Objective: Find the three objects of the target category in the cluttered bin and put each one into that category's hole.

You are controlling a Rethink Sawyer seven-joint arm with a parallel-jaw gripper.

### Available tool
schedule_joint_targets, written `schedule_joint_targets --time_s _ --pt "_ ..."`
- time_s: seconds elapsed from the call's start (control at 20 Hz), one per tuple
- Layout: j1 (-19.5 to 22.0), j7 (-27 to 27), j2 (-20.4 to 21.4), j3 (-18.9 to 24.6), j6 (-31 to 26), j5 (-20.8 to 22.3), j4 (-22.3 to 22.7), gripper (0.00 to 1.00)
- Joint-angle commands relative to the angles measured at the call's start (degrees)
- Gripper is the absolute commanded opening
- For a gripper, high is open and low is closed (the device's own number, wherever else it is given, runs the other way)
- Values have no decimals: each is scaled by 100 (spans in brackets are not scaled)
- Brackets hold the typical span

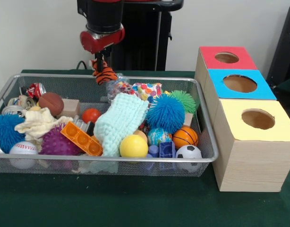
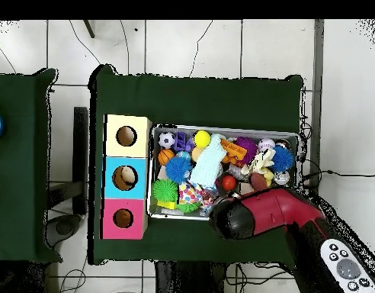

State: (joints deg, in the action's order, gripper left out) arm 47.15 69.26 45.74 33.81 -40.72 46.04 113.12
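Gripper (image 1: 100,66) clamps tiger toy (image 1: 104,74), lifted above bin (image 1: 207,142) rear rim, likely so you clear clutter before carrying toward boxes (image 1: 251,137). Which hole, cannot tell.

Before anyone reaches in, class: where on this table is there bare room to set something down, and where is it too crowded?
Free: the green cloth in front of the wire bin in the front view, and the strip before the yellow-topped box. Crowded: the bin itself, packed edge to edge with balls, blocks and a mint cloth. The gripper hangs over its far rim.

Likely lab, pedestal robot arm (image 2: 278,210), tiled floor (image 2: 183,46)
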Motion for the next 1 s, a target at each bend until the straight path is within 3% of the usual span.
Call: schedule_joint_targets --time_s 0.05,0.3,0.45,0.7,1.0 --pt "-87 -6 723 -78 -241 -93 -241 0" --pt "-159 -130 926 -65 -418 -112 -464 0" --pt "-162 -166 1060 -6 -638 -379 -517 0" --pt "-151 -28 1236 294 -868 -1467 -1 0" --pt "-423 375 1453 389 -763 -2392 500 0"
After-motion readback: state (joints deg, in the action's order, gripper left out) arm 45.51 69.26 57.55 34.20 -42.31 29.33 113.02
